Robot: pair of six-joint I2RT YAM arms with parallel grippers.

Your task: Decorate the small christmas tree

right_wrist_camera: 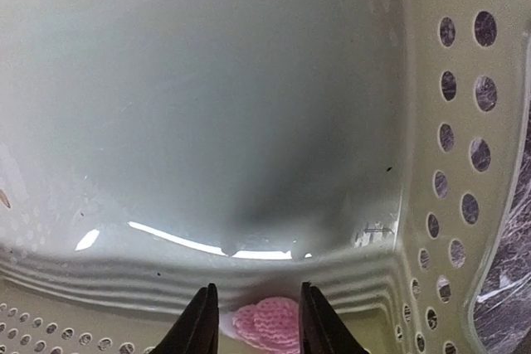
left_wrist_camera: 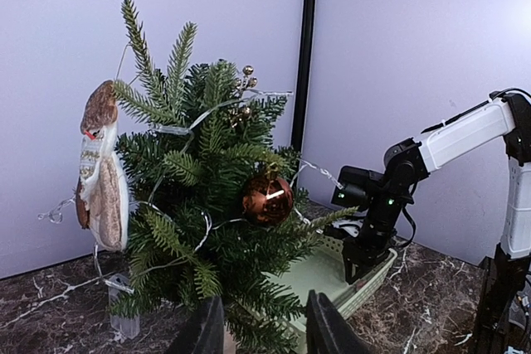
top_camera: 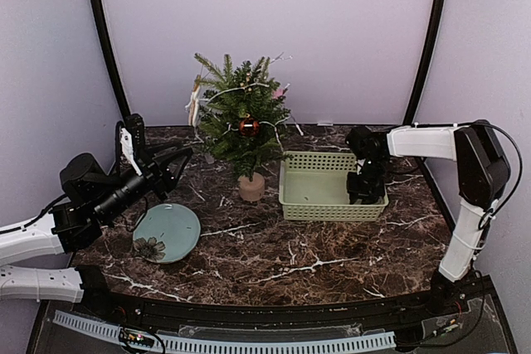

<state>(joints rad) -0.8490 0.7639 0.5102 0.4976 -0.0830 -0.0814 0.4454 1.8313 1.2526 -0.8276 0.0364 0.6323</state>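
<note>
A: Where is the small christmas tree (top_camera: 241, 122) from the grippers?

B: Near, just beyond the left gripper (left_wrist_camera: 259, 327); its fingers stand apart, empty. The right gripper (right_wrist_camera: 253, 321) is further from the tree, inside one basket (top_camera: 319, 205) beside it.

A: Does it hold something?

B: One pink knitted heart (right_wrist_camera: 267, 322), partly cut off, lies between its fingers; pressed or not, I cannot tell. On the tree hang one copper ball (left_wrist_camera: 267, 198) and one fabric figure (left_wrist_camera: 101, 176).
</note>
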